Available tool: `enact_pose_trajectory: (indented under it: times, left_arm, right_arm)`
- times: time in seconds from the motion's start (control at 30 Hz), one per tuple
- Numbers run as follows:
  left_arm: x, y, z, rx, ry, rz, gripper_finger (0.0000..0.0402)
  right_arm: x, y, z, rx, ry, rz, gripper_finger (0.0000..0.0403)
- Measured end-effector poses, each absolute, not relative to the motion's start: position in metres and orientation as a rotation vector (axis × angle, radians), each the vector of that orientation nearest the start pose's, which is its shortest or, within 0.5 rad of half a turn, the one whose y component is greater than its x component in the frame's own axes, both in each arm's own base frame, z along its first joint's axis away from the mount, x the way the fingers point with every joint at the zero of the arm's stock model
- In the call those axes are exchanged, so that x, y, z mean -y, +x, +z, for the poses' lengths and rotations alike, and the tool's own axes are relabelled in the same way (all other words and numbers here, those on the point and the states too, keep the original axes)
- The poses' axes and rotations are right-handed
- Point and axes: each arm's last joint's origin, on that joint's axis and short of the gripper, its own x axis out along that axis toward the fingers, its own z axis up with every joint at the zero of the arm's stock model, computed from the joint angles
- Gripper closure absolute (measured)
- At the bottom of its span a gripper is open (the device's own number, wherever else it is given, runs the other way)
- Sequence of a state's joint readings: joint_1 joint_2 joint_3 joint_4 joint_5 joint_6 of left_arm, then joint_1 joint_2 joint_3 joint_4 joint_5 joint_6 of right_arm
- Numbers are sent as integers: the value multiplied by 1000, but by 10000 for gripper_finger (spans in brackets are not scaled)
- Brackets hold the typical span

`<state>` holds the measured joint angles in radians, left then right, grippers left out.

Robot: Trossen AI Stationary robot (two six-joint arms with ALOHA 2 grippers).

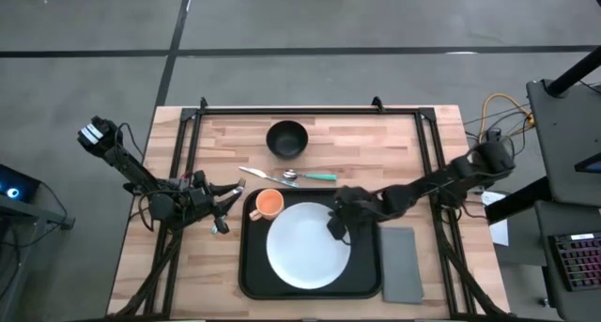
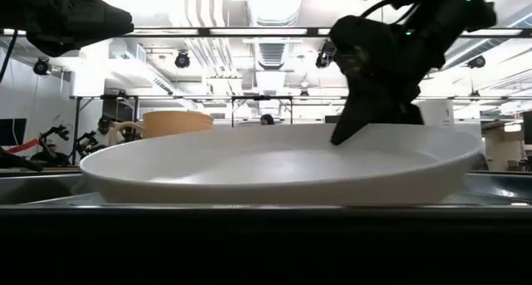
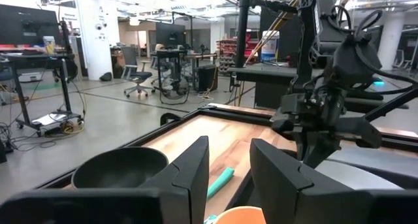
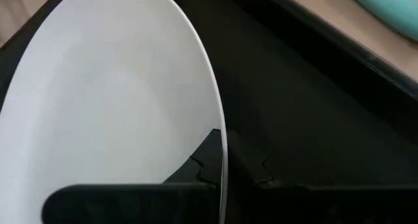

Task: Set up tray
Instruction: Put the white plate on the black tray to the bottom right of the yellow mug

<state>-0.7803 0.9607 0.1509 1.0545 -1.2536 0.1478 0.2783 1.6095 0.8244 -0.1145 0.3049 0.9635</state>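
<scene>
Tray: the large black rectangular tray (image 1: pixel 362 284) with rounded corners and a low rim lies at the table's near middle, its long axis running left to right in the high view.
Load: a round white plate (image 1: pixel 305 256) fills the tray's centre; a small orange cup (image 1: pixel 269 204) stands in its far left corner.
Right gripper: the right gripper (image 1: pixel 336 226) sits at the plate's far right edge; the right wrist view shows 1 finger on each side of the rim, clenched on the plate.
Left gripper: the left gripper (image 1: pixel 225 192) waits just off the tray's left edge, nearest the cup, its fingers parted and holding nothing.
Key relation: the plate lies directly between the right jaws, so the right arm governs it.
Outside tray: a flat grey folded napkin (image 1: pixel 402 264) touches the tray's right side; a black bowl (image 1: pixel 286 138) and cutlery with a teal handle (image 1: pixel 317 176) lie beyond the far rim.
Hard to make out: the low view hides the tray floor behind the plate.
</scene>
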Motion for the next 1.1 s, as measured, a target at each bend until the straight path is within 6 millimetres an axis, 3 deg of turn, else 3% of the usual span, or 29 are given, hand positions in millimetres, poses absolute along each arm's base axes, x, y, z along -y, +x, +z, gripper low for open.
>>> enact_pose_trajectory:
  times: [0.2,0.57,0.87,1.1]
  left_arm:
    - [90,130,203,98,-64,462,308]
    - [91,131,203,103,-63,430,308]
    - [91,131,203,105,-69,429,308]
    - [91,131,203,106,-72,428,308]
  right_arm:
    - [-65,304,157,-785,616,-433,395]
    - [-56,312,131,-835,541,-482,394]
    - [-56,310,138,-839,449,-444,392]
    - [-55,309,138,-848,434,-442,363]
